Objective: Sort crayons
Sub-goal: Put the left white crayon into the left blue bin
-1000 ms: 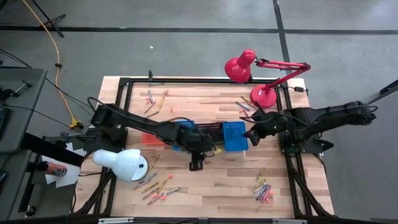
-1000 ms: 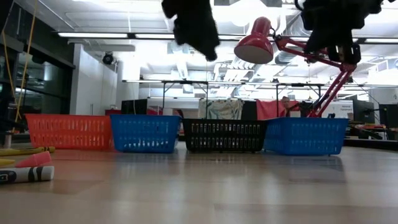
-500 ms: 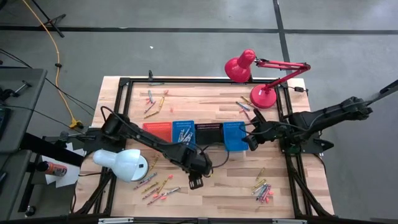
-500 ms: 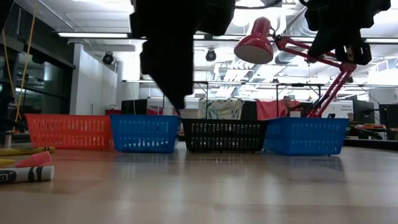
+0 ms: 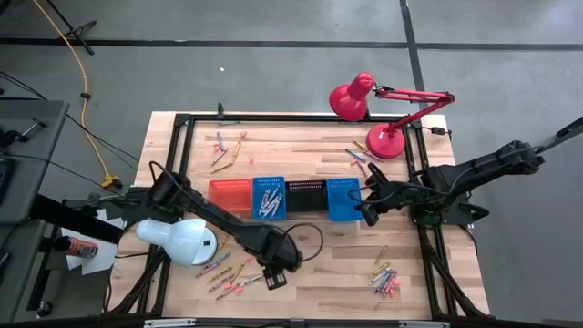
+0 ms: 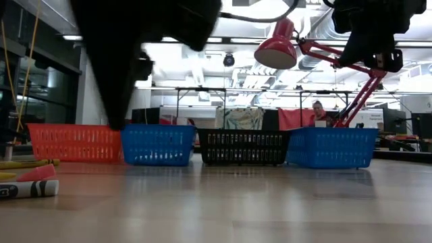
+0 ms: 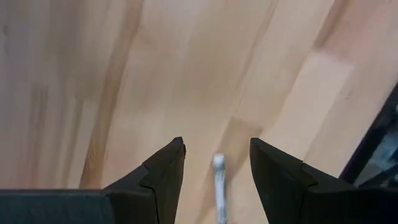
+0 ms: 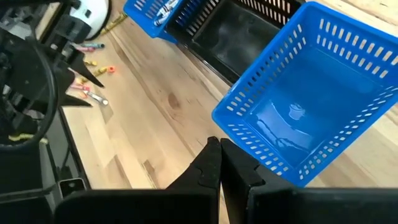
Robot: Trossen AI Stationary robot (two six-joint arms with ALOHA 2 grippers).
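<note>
Crayons lie in several loose groups on the wooden table: near left [image 5: 228,270], near right [image 5: 384,278], far left [image 5: 228,148] and far right [image 5: 357,155]. My left gripper [image 5: 273,279] points straight down, open, at the right end of the near-left group. In the left wrist view a pale grey crayon [image 7: 219,183] lies flat on the table below the gap between its fingers [image 7: 217,158], which stand clear of it. My right gripper [image 5: 367,217] hangs shut and empty above the near edge of the right blue basket [image 8: 311,93].
Four baskets stand in a row across the table's middle: orange [image 5: 230,195], blue with crayons in it [image 5: 269,197], black [image 5: 305,194] and blue [image 5: 343,199]. A white lamp head [image 5: 178,240] sits at the near left and a red lamp [image 5: 383,141] at the far right.
My left gripper has swung from over the baskets toward the table's near edge and sunk lower, rolling about its own axis. It now stands over the near-left crayons, still open. My right gripper has drifted slightly toward the near edge, still shut.
</note>
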